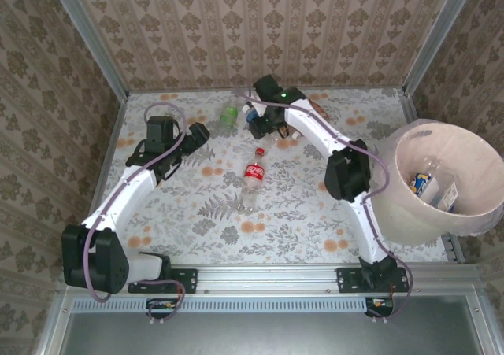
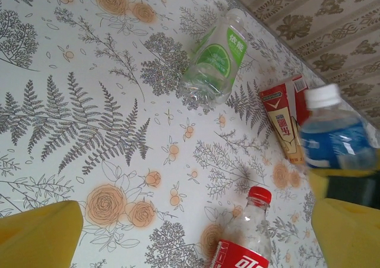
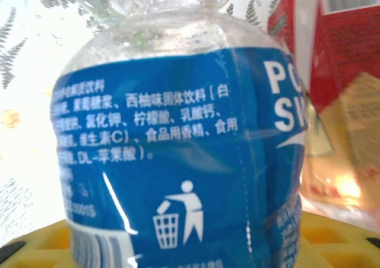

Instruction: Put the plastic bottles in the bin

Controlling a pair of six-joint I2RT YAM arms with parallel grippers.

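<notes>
Blue-labelled plastic sits close against the right wrist camera: a clear bottle (image 3: 178, 161) with a blue label is set between the jaws of the right tool (image 1: 262, 123), whose yellow pads (image 3: 41, 247) show at the lower corners on either side of it. The jaws sit narrow about this bottle, and they grip it. From the left wrist the same bottle shows a white cap, tilted and blurred, with a red pack (image 2: 284, 119) just beside it on the flowered bench (image 1: 299, 221). Seen from above, the right tool reaches to the far side of the bench, near the back wall. A green-labelled bottle (image 2: 217, 60) lies on its side just to the left of that tool, apart from it. The left tool (image 1: 195, 136) hangs over the left part of the bench with its jaws wide, its yellow fingers (image 2: 41, 235) far apart and gripping nothing. A Coca-Cola bottle (image 1: 253, 178) with a red label lies on its side in the middle of the bench, cap toward the far wall, between the two arms and apart from both tools. The bin (image 1: 409, 213) stands at the right, beside the right arm and well apart from both tools, and a few bottles (image 1: 426, 183) lie in its bottom.
</notes>
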